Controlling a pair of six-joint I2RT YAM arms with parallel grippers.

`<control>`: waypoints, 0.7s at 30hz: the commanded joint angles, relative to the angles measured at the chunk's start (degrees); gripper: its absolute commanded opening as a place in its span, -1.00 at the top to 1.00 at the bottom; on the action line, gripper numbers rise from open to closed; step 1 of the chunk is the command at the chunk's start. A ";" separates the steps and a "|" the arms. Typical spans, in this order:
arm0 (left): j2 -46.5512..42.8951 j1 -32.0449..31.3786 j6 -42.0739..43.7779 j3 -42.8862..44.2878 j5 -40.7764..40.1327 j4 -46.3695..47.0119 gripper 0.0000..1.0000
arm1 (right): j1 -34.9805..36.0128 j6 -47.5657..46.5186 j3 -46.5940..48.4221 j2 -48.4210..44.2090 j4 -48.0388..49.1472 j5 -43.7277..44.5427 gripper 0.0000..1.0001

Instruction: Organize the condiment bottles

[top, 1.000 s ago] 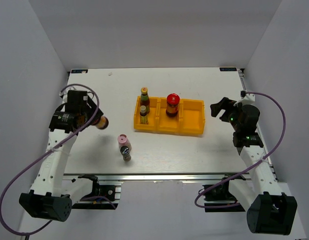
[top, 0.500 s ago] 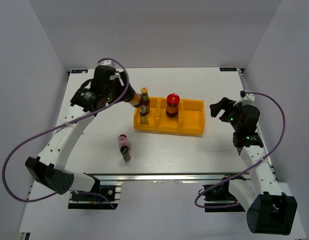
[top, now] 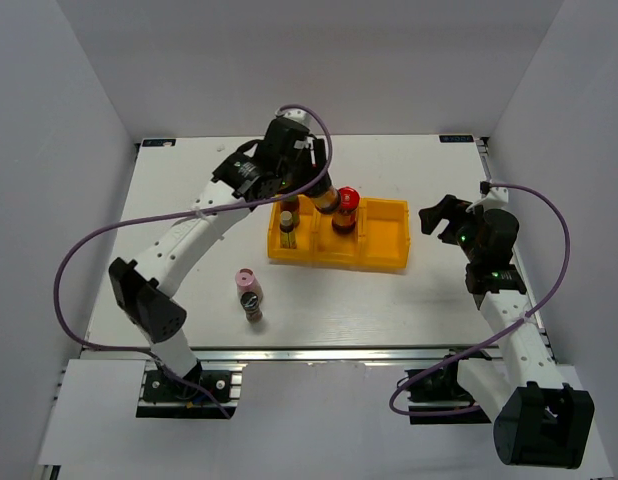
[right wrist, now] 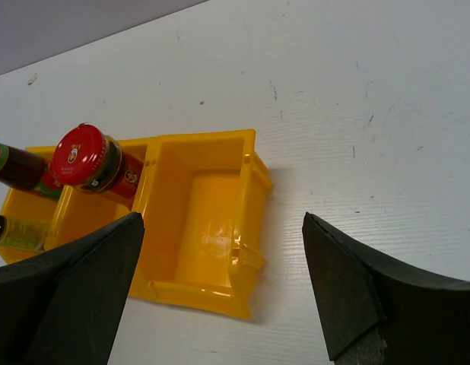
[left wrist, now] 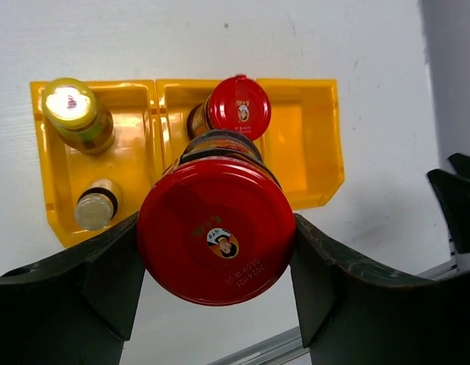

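My left gripper (top: 317, 192) (left wrist: 217, 262) is shut on a squat dark bottle with a wide red cap (left wrist: 217, 228) (top: 326, 201). It holds the bottle above the yellow tray (top: 385, 262) (left wrist: 328, 144), over the divider between the left and middle compartments. A second red-capped bottle (top: 346, 206) (left wrist: 238, 107) (right wrist: 86, 156) stands in the middle compartment. Two slim yellow-capped bottles (left wrist: 70, 106) (left wrist: 95, 208) stand in the left compartment; the top view shows both (top: 287, 222). The pink-capped bottle (top: 249, 295) stands on the table in front of the tray. My right gripper (top: 439, 217) (right wrist: 223, 293) is open and empty, right of the tray.
The tray's right compartment (right wrist: 204, 220) holds nothing. White walls enclose the table on the left, back and right. The table's front rail (top: 319, 350) runs along the near edge.
My left arm has swung from the table's left side to over the tray, carrying the red-capped bottle with it. The right arm and the other bottles have not moved.
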 commanded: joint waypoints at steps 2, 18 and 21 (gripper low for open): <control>3.52 -1.12 1.49 5.63 1.06 1.71 0.75 | 0.14 -0.08 1.23 -0.06 1.71 0.74 -0.79; 16.00 -3.58 2.28 8.44 1.76 0.92 0.73 | 0.14 -0.96 1.67 1.43 1.19 2.41 -0.79; 18.38 -4.02 2.54 9.32 1.85 0.39 0.73 | 0.14 -0.88 2.02 1.78 0.66 2.58 -0.79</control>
